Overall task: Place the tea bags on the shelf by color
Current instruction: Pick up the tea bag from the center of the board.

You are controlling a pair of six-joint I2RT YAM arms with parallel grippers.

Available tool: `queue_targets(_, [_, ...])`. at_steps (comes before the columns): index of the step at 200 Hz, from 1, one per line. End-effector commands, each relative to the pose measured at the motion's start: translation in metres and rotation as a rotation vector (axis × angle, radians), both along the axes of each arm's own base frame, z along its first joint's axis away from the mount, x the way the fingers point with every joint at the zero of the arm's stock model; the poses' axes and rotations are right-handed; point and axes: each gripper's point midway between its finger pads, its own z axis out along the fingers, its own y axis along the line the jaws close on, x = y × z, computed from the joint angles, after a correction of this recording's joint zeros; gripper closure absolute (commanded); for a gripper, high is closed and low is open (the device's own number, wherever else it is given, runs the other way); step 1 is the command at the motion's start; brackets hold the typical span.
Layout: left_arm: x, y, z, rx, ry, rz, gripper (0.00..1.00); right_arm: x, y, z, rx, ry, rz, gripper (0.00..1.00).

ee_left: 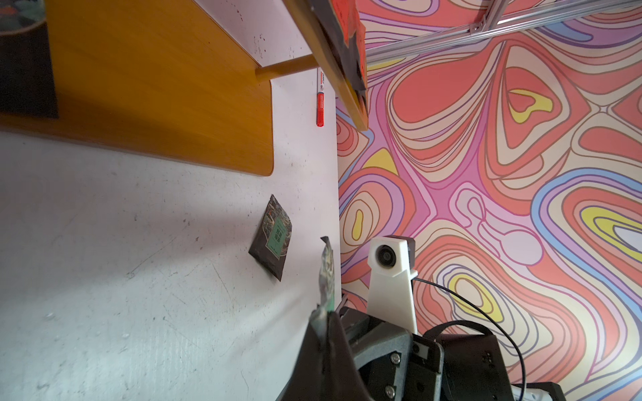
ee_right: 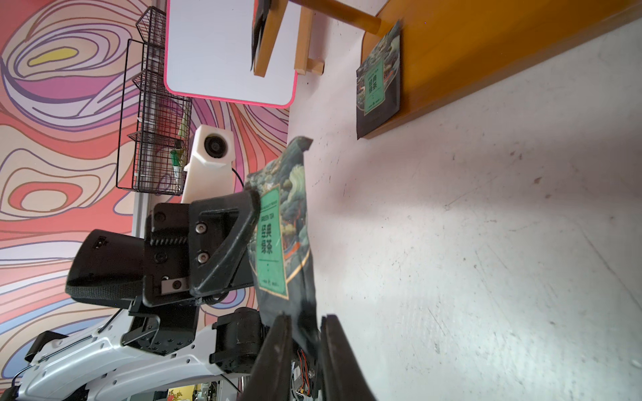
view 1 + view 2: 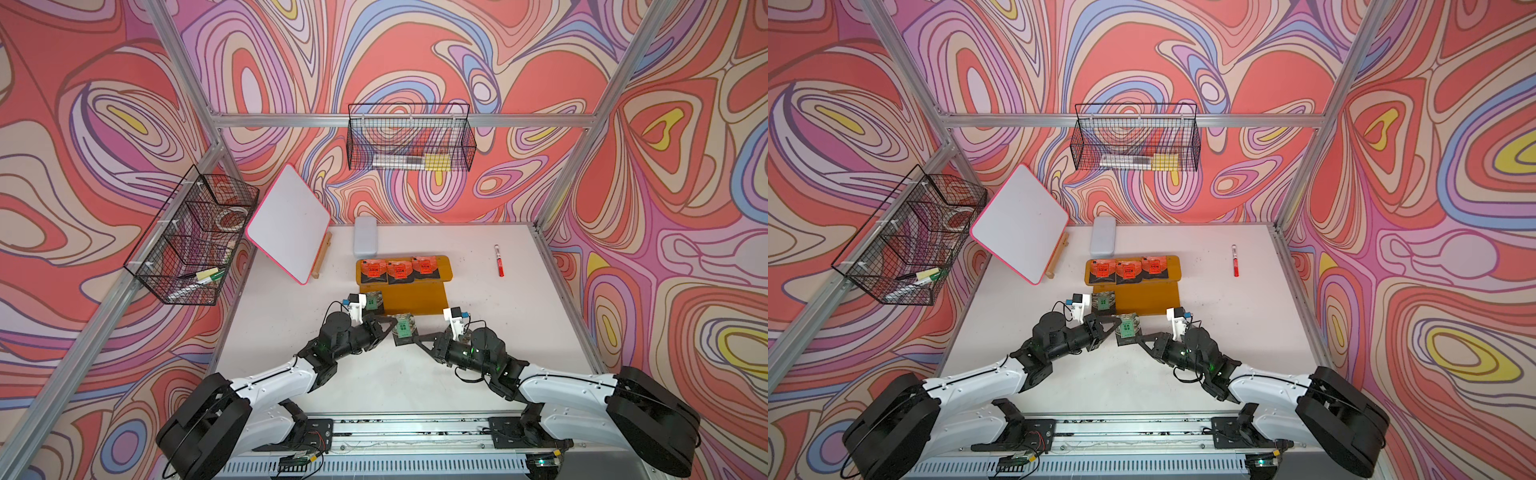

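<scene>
Left claw [image 1: 324, 317], tea bag [image 1: 326, 274] edge-on; right wrist: face-on.

Three orange-red tea bags [image 3: 400, 270] are laid in a row on the upper tier of the shelf [image 3: 415, 297], beyond both claws. A first green tea bag [image 3: 372, 301] is laid on the lower tier, just beside the left claw [image 3: 392, 326]. A second green tea bag [image 3: 404, 328] is gripped by that claw, with its far edge set between the fingers of the right claw [image 3: 412, 338]. A third green tea bag [image 1: 272, 239] is laid flat near the right claw.

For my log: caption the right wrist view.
Left gripper holds a green tea bag; right gripper straddles its corner.
</scene>
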Motion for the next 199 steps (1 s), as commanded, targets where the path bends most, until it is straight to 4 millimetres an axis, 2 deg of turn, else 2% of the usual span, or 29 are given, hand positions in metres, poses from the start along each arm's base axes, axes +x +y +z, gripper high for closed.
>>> queue_targets(1, [0.002,0.001,0.003,-0.018,-0.020,0.000,1.00,0.006,0.002,0.015,0.027,-0.036,-0.016,0.88])
queue_targets(49, [0.004,0.000,0.000,-0.014,-0.014,0.000,1.00,0.008,0.001,0.013,0.014,-0.035,-0.023,0.98])
queue_targets(98, [0.012,0.003,-0.008,-0.003,0.004,0.019,0.63,0.014,-0.004,0.006,-0.036,-0.044,-0.057,1.00])
queue_targets(129, [0.017,0.002,-0.014,-0.004,0.012,0.018,0.49,0.020,-0.009,0.003,-0.068,-0.064,-0.097,1.00])
queue_targets(173, [0.023,-0.002,-0.024,-0.017,0.033,0.012,0.46,0.031,-0.010,0.001,-0.067,-0.088,-0.145,1.00])
queue_targets(199, [0.022,0.004,-0.035,0.005,0.065,0.034,0.42,0.037,-0.007,0.002,-0.056,-0.098,-0.161,1.00])
